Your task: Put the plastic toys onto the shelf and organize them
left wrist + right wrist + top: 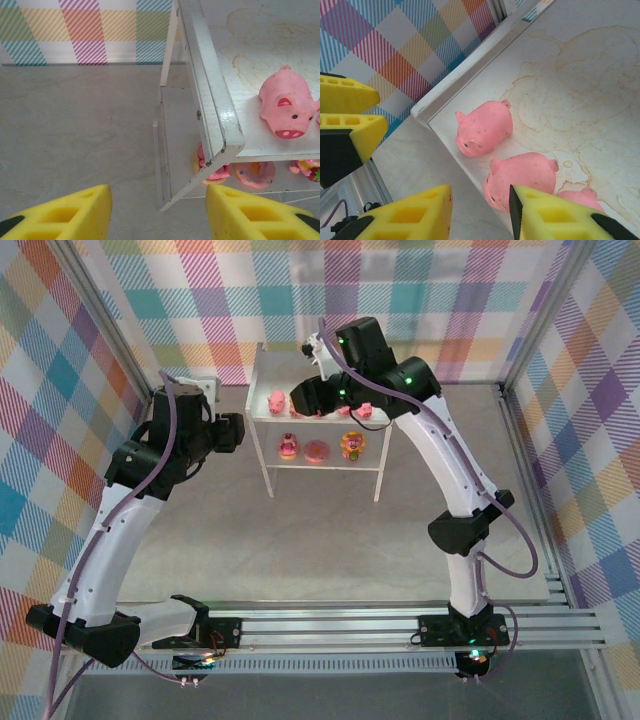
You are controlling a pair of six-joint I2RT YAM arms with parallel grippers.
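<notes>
Pigs (485,129) line the shelf's (210,100) top tier by its near edge; left gripper (157,200) and right gripper (481,200) both gape empty. Best to ease them inward, evenly spaced

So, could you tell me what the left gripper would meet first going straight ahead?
Probably the shelf, at its corner leg straight ahead of the open left gripper; depth is unclear.
</notes>
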